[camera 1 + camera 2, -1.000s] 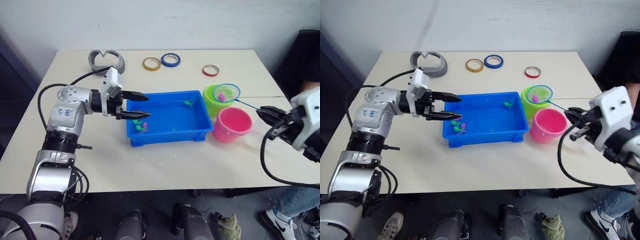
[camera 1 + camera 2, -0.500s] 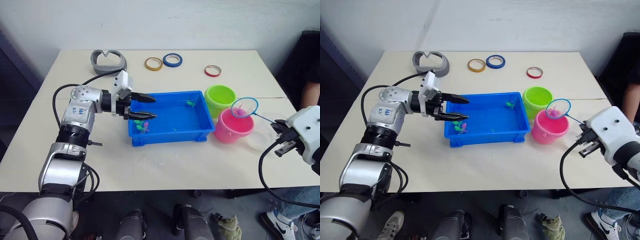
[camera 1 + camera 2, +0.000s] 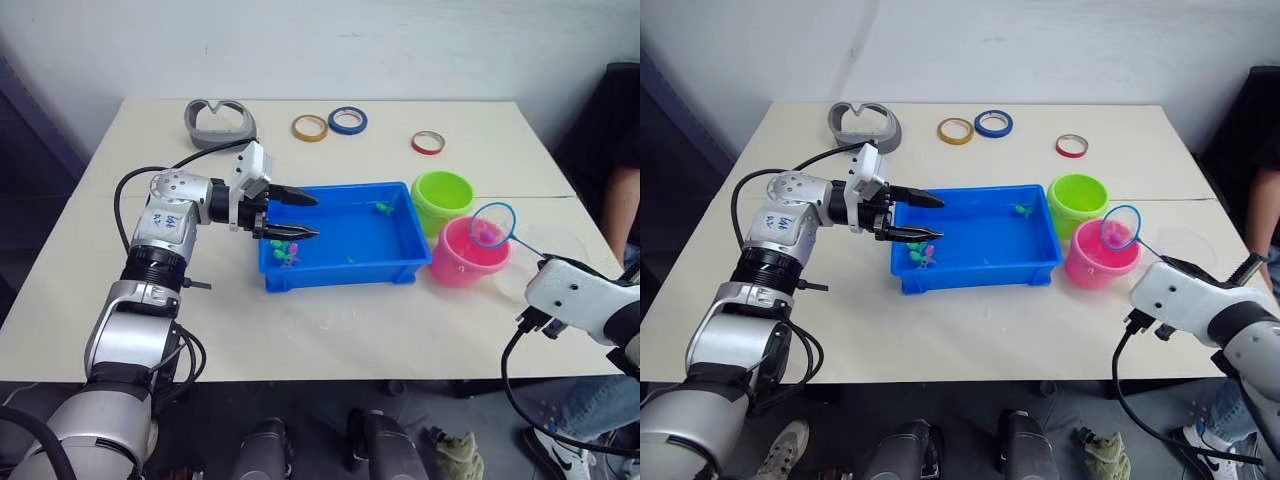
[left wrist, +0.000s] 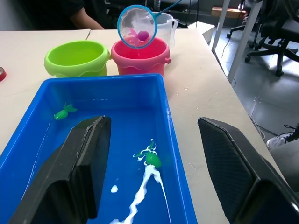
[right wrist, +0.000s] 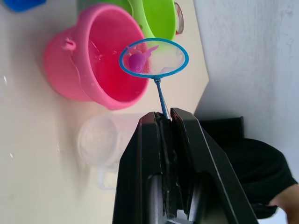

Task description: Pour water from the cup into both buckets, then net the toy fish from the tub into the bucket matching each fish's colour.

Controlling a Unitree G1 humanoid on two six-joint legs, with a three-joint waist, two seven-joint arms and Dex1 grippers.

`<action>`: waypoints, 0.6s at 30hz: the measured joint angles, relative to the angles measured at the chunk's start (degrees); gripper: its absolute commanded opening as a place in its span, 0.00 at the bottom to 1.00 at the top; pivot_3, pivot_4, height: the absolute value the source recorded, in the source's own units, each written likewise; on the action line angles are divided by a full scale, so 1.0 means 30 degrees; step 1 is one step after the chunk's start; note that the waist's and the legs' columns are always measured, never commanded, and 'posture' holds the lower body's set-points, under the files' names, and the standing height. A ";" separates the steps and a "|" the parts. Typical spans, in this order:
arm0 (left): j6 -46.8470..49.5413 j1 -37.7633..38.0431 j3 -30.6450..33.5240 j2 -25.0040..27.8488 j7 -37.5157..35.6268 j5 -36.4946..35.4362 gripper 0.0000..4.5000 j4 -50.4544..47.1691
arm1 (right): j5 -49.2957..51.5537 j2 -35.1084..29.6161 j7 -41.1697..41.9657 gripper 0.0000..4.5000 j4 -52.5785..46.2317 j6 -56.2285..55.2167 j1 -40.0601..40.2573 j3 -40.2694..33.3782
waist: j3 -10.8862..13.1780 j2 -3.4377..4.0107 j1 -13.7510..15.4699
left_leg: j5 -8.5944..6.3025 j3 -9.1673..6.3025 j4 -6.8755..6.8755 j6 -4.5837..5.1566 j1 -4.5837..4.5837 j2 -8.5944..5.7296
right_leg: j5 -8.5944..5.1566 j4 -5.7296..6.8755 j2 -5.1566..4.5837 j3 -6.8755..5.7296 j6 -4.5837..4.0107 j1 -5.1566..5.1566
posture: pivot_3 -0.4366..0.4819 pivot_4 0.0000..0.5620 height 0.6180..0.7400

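Observation:
The blue tub point(image 3: 340, 273) sits mid-table, holding water and toy fish: a green one point(image 3: 380, 208) at its far side, and green and pink ones point(image 3: 285, 252) clustered near its left end. My left gripper point(image 3: 300, 215) hovers open over that left end. To the right stand the lime green bucket point(image 3: 441, 195) and the pink bucket point(image 3: 462, 262). My right gripper point(image 5: 164, 117) is shut on the net's thin handle. The net's blue hoop point(image 3: 491, 225) hangs tilted over the pink bucket with a pink fish point(image 5: 138, 61) in its mesh. The clear cup point(image 5: 100, 139) stands just beyond the pink bucket.
A grey curved holder point(image 3: 219, 120) and three tape rings, yellow point(image 3: 308, 127), blue point(image 3: 348, 121) and red point(image 3: 427, 142), lie along the table's far side. A person sits at the right edge point(image 3: 625, 190). The table's front strip is bare.
The net with the pink fish has swung from above the green bucket to above the pink bucket, as my right arm drew back and down. The left gripper stays open over the tub.

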 measured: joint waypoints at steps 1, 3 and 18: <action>0.0003 0.0000 -0.0001 -0.0014 -0.0002 0.0000 0.73 -0.0003 | -0.0459 0.0000 -0.0076 0.00 0.0221 -0.0396 0.0042 0.0217 | 0.0000 0.0000 0.0003 | 0.0002 0.0000 0.0000 -0.0003 0.0000 0.0003 | 0.0000 0.0000 0.0005 -0.0001 0.0000 0.0000 | 0.48 0.27 0.78; 0.0022 0.0001 0.0000 -0.0014 -0.0013 -0.0001 0.73 -0.0008 | -0.1659 0.0001 -0.0175 0.00 0.0633 -0.1232 0.0187 0.0489 | 0.0000 0.0000 0.0020 | 0.0003 -0.0002 0.0000 -0.0006 -0.0001 0.0004 | 0.0000 0.0000 0.0009 -0.0001 0.0000 0.0000 | 0.48 0.27 0.78; -0.1092 0.0000 0.0022 -0.0161 0.0914 0.0286 0.73 -0.0002 | -0.8809 0.0973 -0.1818 0.00 0.2548 -0.6368 0.1333 0.1678 | 0.0000 0.0000 0.0012 | 0.0011 0.0001 0.0009 -0.0019 0.0002 0.0004 | 0.0000 0.0005 0.0019 0.0001 0.0000 0.0004 | 0.48 0.27 0.78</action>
